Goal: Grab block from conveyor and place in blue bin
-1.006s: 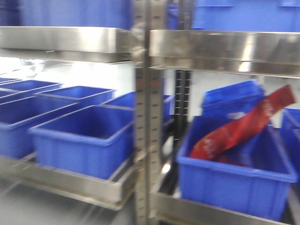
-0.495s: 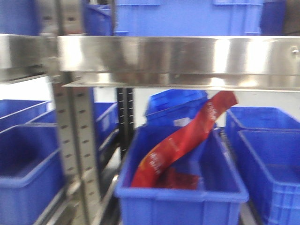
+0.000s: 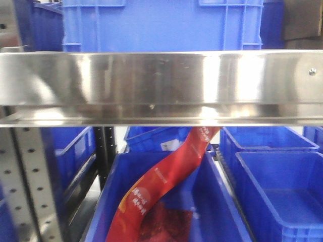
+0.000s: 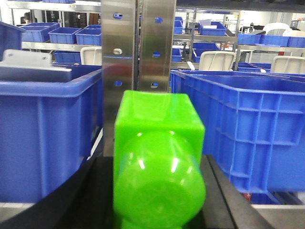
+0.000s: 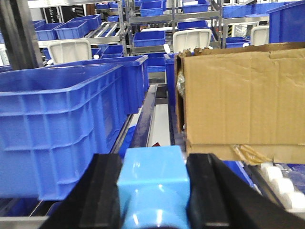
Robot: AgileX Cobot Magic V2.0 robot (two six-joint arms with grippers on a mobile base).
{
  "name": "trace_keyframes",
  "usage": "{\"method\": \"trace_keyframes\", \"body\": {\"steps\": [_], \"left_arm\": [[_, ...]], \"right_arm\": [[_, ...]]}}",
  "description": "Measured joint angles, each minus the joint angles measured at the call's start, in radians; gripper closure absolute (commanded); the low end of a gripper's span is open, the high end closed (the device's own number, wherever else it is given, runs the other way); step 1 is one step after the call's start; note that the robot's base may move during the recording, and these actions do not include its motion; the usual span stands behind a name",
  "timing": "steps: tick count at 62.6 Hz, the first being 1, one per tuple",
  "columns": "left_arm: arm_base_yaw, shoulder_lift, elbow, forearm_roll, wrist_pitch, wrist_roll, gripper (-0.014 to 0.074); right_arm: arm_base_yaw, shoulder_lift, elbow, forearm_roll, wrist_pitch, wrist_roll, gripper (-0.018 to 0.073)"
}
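The left pincer (image 4: 155, 161) is clenched on a green block (image 4: 155, 119). Its black fingers (image 4: 220, 191) press on both sides of the block. Only the left wrist view shows this block. It is glossy bright green plastic, with a square body and a round bulging part towards the camera. Behind it stands a perforated steel upright (image 4: 138, 47). One ribbed blue bin (image 4: 43, 133) is on the left of the upright and another ribbed bin (image 4: 248, 129) is on the right.

The right pincer (image 5: 152, 160) grasps a light blue block (image 5: 152, 176) in the same way. This block is seen only in the right wrist view and is also shiny, with a flat square top. A tall blue bin (image 5: 62, 124) is beyond it on the left, and a brown cardboard box (image 5: 243, 100) with a rough torn lower edge is on the right.

The front view shows neither pincer. It shows a polished steel shelf rail (image 3: 161, 85) with an upper bin (image 3: 161, 25) on it. Under the rail is an open bin (image 3: 217, 201), in which a long red packet (image 3: 161, 181) leans.
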Motion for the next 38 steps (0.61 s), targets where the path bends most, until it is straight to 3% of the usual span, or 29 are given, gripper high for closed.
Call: {"method": "trace_keyframes", "body": {"steps": [38], "left_arm": [[0.000,0.000,0.000,0.000,0.000,0.000,0.0708]], "right_arm": [[0.000,0.000,-0.001,0.000,0.000,0.000,0.0713]]}}
